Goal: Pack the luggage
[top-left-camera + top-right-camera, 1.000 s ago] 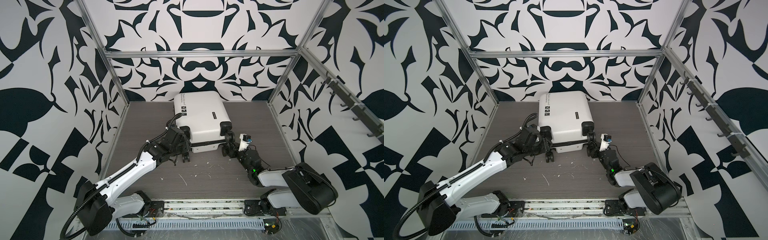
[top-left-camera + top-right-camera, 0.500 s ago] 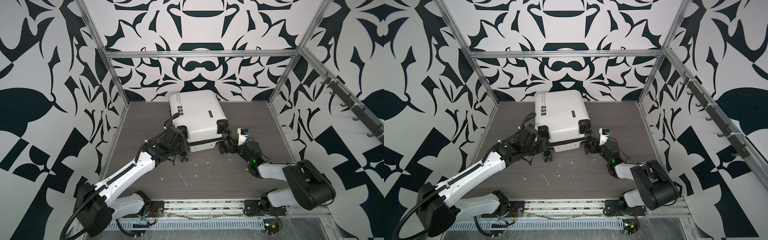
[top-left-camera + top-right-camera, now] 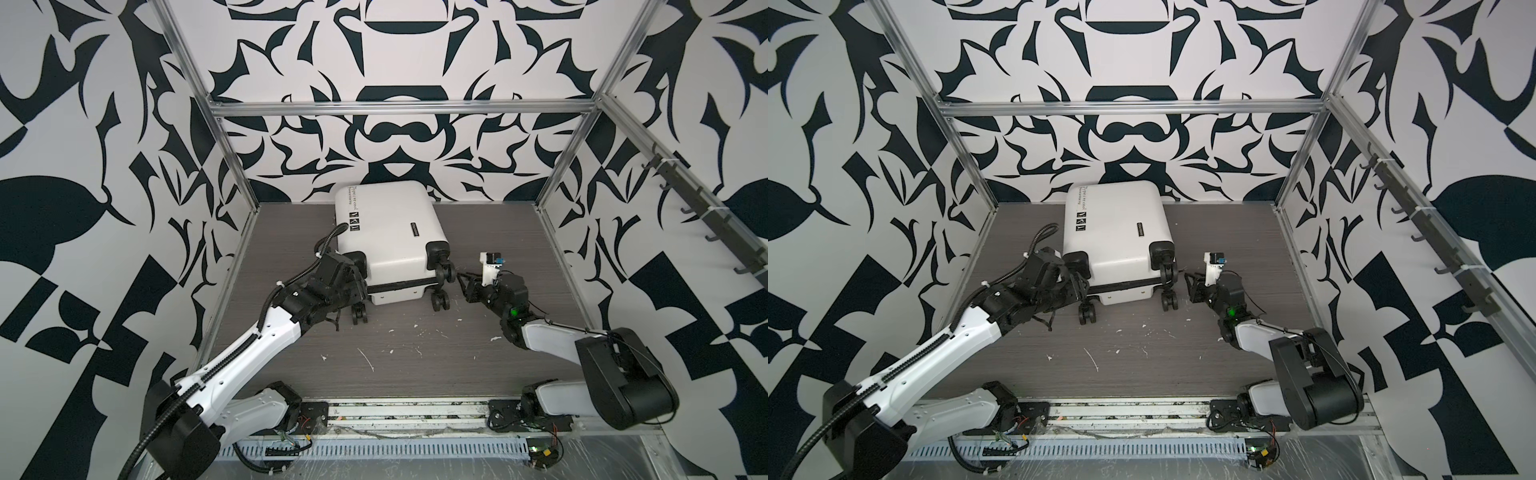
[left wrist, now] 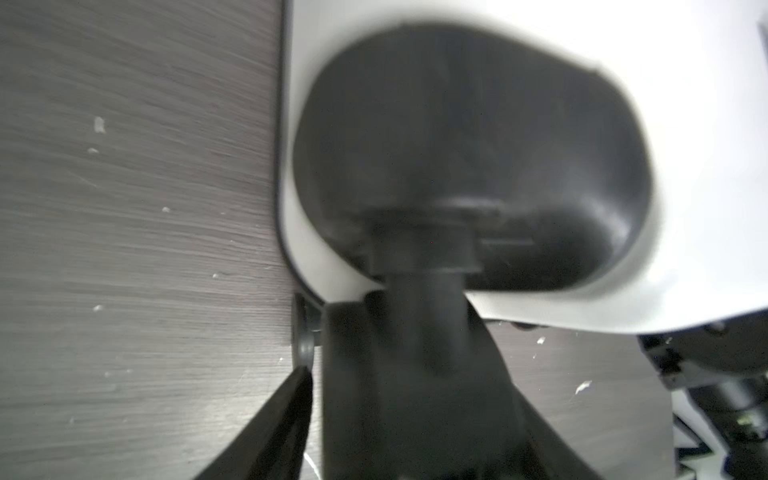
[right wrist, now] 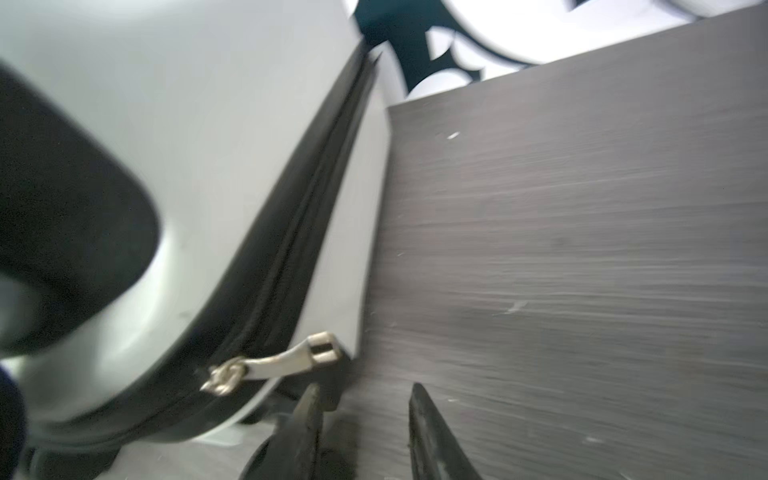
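the luggage (image 3: pixel 390 237) (image 3: pixel 1117 232) lies closed and flat on the dark wood-grain table (image 3: pixel 415 345), toward the back, with its far end close to the patterned back wall. its printed white shell faces up, and its 4 black wheels point toward the front edge in both top views. a black zipper (image 5: pixel 299 232) runs along the seam between the 2 shell halves.

the left gripper (image 3: pixel 351 307) sits at the front left corner of the case. in the left wrist view a black wheel (image 4: pixel 415 395) and its stem fill the middle, below the black corner guard (image 4: pixel 457 145). 1 finger (image 4: pixel 282 415) shows just beside the wheel with a thin sliver of light between them. the other finger is partly hidden at the wheel's right, so i cannot tell whether the wheel is gripped or only straddled.

the right gripper (image 3: pixel 463 282) (image 5: pixel 363 390) is low over the table, just beside the front right wheels (image 3: pixel 444 274). its 2 fingers stand moderately apart with only bare table between them, holding nothing. the silver zipper pull (image 5: pixel 291 361) hangs from the seam near the case's corner, just above 1 fingertip and apart from it.

small white flecks (image 3: pixel 368 361) are scattered on the table in front of the case.
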`<state>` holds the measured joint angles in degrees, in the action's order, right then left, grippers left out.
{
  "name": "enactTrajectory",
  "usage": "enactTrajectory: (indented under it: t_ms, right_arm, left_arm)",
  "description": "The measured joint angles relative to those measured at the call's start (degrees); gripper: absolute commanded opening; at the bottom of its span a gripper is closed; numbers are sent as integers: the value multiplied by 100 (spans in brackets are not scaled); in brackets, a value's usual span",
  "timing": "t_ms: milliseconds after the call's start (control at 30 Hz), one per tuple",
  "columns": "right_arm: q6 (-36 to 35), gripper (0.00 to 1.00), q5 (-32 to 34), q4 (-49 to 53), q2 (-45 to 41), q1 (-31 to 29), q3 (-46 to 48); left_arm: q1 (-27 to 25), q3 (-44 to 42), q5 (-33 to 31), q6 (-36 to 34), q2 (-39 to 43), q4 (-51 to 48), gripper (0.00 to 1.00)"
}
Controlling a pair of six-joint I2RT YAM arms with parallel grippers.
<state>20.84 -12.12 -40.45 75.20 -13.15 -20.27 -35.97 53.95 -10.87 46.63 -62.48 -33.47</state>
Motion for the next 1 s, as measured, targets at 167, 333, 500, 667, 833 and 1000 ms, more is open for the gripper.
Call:
enactTrajectory:
  t_ms: [167,333,500,667,833,1000]
  right_arm:
    - [-229,51,284,767,-778,20,2]
    - [-391,52,413,1482,-1104,20,-131]
    - [-420,51,503,2354,-898,20,-896]
    - [-328,49,516,2697,-385,20,-1561]
    - [-151,46,538,2806,197,20,-1633]
    - [138,43,457,2721,763,22,-1556]
  left_arm:
    - [61,446,-256,-245,153,-284,91]
    - [822,713,46,-645,142,-319,89]
    - [2358,743,1038,-715,-387,0,88]
    - [3077,866,1786,-566,-1327,555,86]
    - [3233,1440,2140,-485,-2509,887,80]
    - [3217,2120,2323,-466,-3416,960,77]
